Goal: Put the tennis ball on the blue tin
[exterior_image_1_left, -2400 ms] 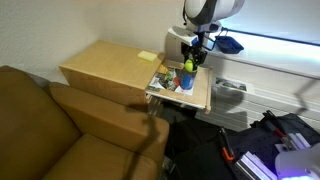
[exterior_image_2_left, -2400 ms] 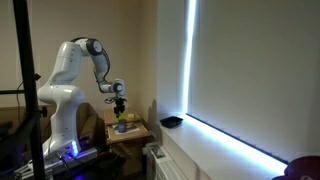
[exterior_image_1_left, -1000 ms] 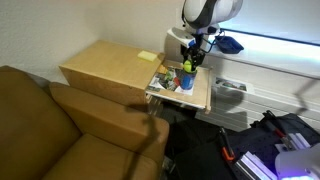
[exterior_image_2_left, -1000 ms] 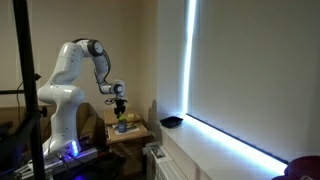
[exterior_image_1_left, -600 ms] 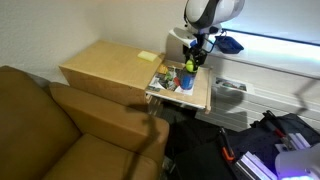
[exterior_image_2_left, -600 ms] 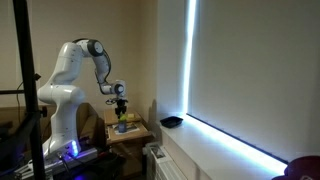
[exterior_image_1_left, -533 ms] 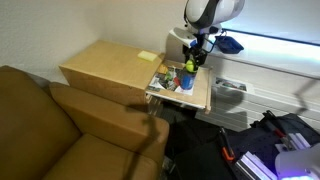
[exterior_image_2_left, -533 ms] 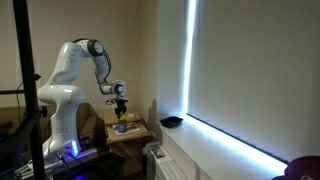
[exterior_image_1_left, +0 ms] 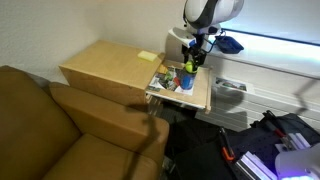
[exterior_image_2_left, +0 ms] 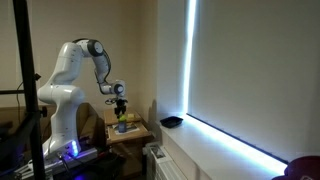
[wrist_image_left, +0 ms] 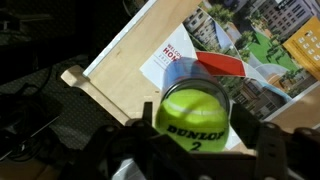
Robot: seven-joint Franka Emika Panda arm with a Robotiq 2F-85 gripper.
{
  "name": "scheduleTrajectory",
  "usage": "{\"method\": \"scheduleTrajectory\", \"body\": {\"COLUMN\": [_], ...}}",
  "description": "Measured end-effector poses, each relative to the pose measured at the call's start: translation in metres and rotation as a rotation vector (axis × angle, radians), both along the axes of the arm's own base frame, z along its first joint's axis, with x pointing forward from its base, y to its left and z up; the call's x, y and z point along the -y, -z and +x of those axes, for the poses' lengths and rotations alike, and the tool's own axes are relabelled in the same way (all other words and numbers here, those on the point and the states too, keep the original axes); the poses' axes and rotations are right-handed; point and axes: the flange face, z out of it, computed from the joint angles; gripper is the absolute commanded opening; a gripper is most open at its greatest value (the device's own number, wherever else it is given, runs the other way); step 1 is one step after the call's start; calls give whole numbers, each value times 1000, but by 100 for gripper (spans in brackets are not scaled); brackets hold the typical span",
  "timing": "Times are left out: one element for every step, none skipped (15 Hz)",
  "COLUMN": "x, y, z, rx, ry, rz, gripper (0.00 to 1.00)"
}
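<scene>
The tennis ball (wrist_image_left: 190, 112), yellow-green with "DUNLOP 2" printed on it, rests on top of the blue tin (wrist_image_left: 171, 73), whose round rim shows just behind the ball in the wrist view. My gripper (wrist_image_left: 196, 132) has a finger on each side of the ball and is open around it. In an exterior view the ball (exterior_image_1_left: 187, 67) sits on the upright tin (exterior_image_1_left: 185, 81) on a small wooden table (exterior_image_1_left: 198, 100), with my gripper (exterior_image_1_left: 191, 59) right above it. The arm (exterior_image_2_left: 80, 60) reaches over the same table.
Magazines and leaflets (wrist_image_left: 262, 40) lie on the table around the tin. A large wooden box (exterior_image_1_left: 105, 65) with a flat pale yellow patch (exterior_image_1_left: 147, 57) stands beside the table. A dark blue bowl (exterior_image_1_left: 230, 44) sits on the window sill. A brown sofa (exterior_image_1_left: 60, 135) is in front.
</scene>
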Motion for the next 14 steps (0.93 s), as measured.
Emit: {"method": "scheduleTrajectory", "body": {"x": [-1, -2, -5, -8, -10, -11, -12, -11, -11, -12, -14, -16, -18, -19], "y": [0, -1, -3, -6, -9, -14, -20, -28, -38, -50, -66, -86, -110, -128], "z": [0, 0, 0, -1, -2, -3, -5, -8, -11, -15, -20, -24, -28, -31], "rx": [0, 0, 0, -2, -7, -17, -33, -55, -80, -110, -132, -133, -120, -100], "ry": [4, 10, 14, 15, 16, 17, 18, 15, 8, -10, -39, -77, -111, -120], "rz": [4, 13, 24, 35, 43, 46, 49, 52, 61, 90, 137, 186, 232, 241], "gripper": [100, 100, 100, 100, 100, 100, 100, 100, 100, 100, 100, 100, 100, 100]}}
